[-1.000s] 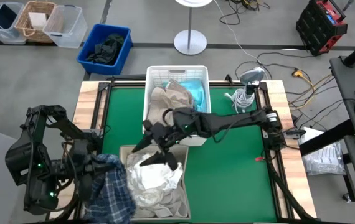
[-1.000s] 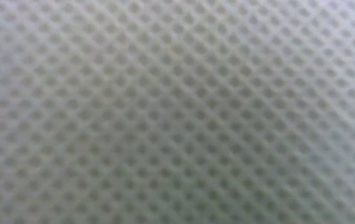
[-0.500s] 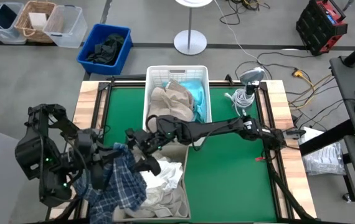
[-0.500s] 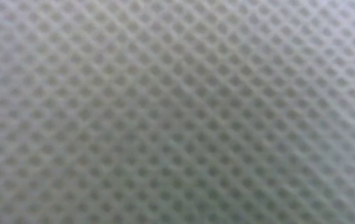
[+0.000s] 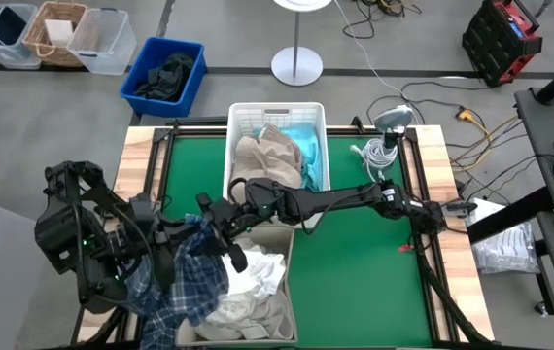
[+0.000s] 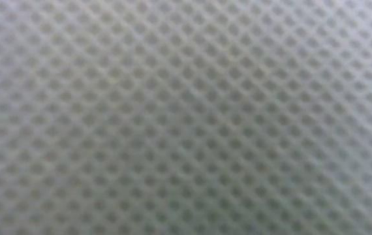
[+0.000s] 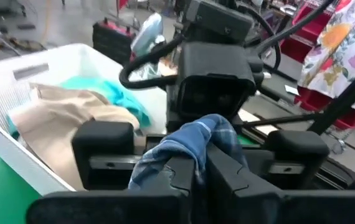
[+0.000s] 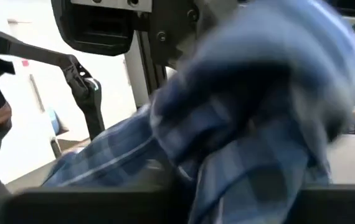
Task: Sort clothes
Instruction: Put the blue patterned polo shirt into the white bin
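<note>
Left gripper (image 5: 182, 236): pinched tight on the plaid shirt (image 5: 188, 287) — a fold bunches between its fingers in the left wrist view.
Plaid shirt: hangs at the table's front-left, draped over the front bin (image 5: 282, 316) of white clothes (image 5: 258, 275).
Right gripper (image 5: 217, 238): at the same fold; whether its jaws hold — cannot tell.
Back basket (image 5: 253, 119): beige garment (image 5: 267, 156), teal garment (image 5: 308, 146).

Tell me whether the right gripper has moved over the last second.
Yes. In the high view the right gripper has swung left from over the grey bin toward the table's left side, and now meets the plaid shirt there.
</note>
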`<state>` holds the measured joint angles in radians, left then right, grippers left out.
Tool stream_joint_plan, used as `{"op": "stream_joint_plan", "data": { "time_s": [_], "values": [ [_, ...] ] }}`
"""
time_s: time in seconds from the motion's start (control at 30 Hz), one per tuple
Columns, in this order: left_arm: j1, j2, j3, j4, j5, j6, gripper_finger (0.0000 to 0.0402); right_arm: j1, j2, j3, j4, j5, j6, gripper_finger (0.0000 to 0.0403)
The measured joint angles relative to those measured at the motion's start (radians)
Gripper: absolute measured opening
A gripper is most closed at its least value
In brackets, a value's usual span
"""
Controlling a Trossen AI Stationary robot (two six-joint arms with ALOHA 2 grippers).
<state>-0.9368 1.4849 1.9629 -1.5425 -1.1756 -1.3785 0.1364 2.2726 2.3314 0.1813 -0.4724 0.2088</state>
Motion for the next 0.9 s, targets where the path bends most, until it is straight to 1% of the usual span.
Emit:
{"op": "stream_joint_plan", "data": {
  "time_s": [0.07, 0.1, 0.27, 0.37, 0.47, 0.53, 0.63, 0.73, 0.83, 0.9],
  "values": [
    [0.003, -0.001, 0.0, 0.003, 0.036, -0.01, 0.002, -0.001, 0.0, 0.0, -0.008, 0.0, -0.009, 0.0036],
    [0.004, -0.001, 0.002, 0.002, 0.06, -0.017, 0.003, -0.002, 0.0, 0.0, -0.014, -0.001, -0.016, 0.0026],
    [0.004, -0.002, 0.055, 0.001, 0.205, -0.024, 0.0101, -0.006, 0.0, 0.023, -0.093, -0.005, -0.051, 0.0014],
    [0.004, -0.002, 0.095, 0.0, 0.324, -0.014, 0.0139, -0.006, -0.007, 0.024, -0.108, -0.005, -0.076, 0.0013],
    [0.003, -0.002, 0.141, -0.001, 0.455, -0.001, 0.0165, -0.006, -0.021, 0.024, -0.129, 0.003, -0.105, 0.0012],
    [0.002, -0.002, 0.172, -0.004, 0.52, 0.001, 0.0174, -0.008, -0.037, 0.024, -0.174, 0.021, -0.141, 0.0011],
    [0.0, -0.001, 0.207, -0.019, 0.558, 0.001, 0.0178, -0.009, -0.072, 0.024, -0.256, 0.119, -0.233, 0.0011],
    [0.0, 0.0, 0.245, -0.027, 0.607, -0.001, 0.0178, -0.01, -0.101, 0.024, -0.303, 0.236, -0.342, 0.0011],
    [0.0, -0.001, 0.278, -0.029, 0.641, -0.009, 0.0178, -0.01, -0.124, 0.024, -0.319, 0.385, -0.437, 0.0011],
    [-0.001, -0.001, 0.296, -0.029, 0.653, -0.009, 0.0178, -0.01, -0.144, 0.024, -0.32, 0.508, -0.493, 0.0011]
  ]
}}
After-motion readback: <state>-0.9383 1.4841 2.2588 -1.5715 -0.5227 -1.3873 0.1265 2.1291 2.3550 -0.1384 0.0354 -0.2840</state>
